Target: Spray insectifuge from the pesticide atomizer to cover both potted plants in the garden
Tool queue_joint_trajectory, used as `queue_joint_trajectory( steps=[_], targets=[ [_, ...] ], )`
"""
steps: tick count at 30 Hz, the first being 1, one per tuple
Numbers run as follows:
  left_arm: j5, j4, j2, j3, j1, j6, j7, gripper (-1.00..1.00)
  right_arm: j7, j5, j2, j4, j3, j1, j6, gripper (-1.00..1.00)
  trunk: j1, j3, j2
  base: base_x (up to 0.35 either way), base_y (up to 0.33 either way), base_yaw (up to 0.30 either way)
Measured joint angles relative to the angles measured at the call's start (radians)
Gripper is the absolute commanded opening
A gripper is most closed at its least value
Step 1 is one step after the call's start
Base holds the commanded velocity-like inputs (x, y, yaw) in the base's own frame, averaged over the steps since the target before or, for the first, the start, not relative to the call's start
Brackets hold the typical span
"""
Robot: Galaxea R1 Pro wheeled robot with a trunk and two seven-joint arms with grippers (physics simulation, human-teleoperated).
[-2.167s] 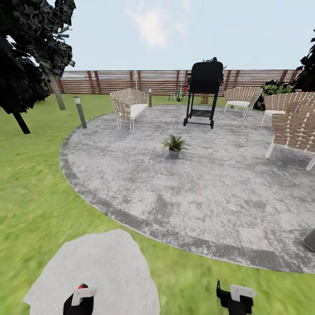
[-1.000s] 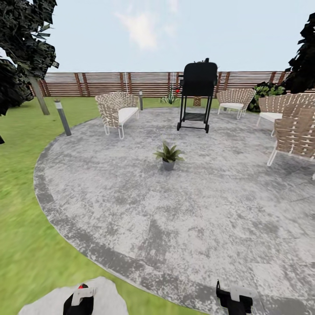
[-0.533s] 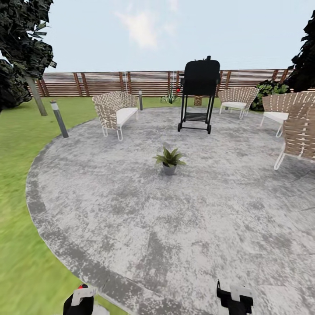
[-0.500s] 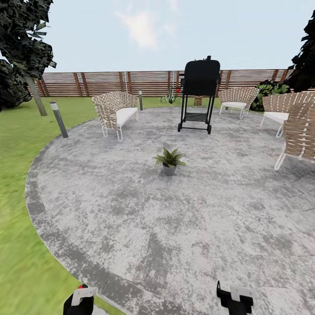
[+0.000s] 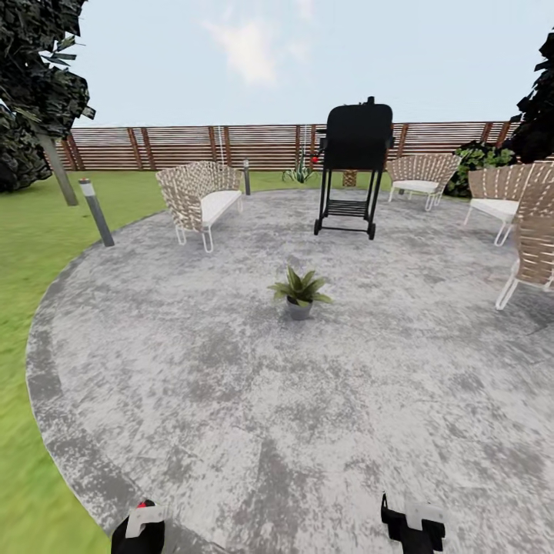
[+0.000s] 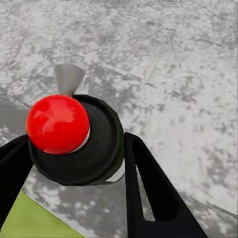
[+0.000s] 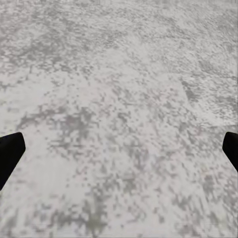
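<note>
We stand on the round patio with the sprayer in hand.

Our left gripper clamps the pesticide atomizer, red tip up; our right gripper is spread wide over bare paving. One potted plant sits mid-patio, open stone all around it. The grill, sofa and chairs ring the far edge; lawn borders our left.

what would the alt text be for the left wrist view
The left gripper is shut on the pesticide atomizer, a black cylinder with a glossy red tip pointing at the camera. Beneath lies the mottled grey patio, with a sliver of green lawn.
</note>
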Motion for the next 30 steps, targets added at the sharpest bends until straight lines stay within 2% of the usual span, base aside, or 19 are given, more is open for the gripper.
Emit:
queue_joint_trajectory(
  steps=[18,30],
  targets=[
    [0.0,0.0,0.0,0.0,0.0,0.0,0.0,-1.0,0.0,0.0,0.0,0.0,-0.001,0.0,0.0,1.0,0.0,0.0,0.0,0.337,0.002,0.0],
    [0.0,0.0,0.0,0.0,0.0,0.0,0.0,-1.0,0.0,0.0,0.0,0.0,0.0,0.0,0.0,1.0,0.0,0.0,0.0,0.325,0.126,0.0]
  ],
)
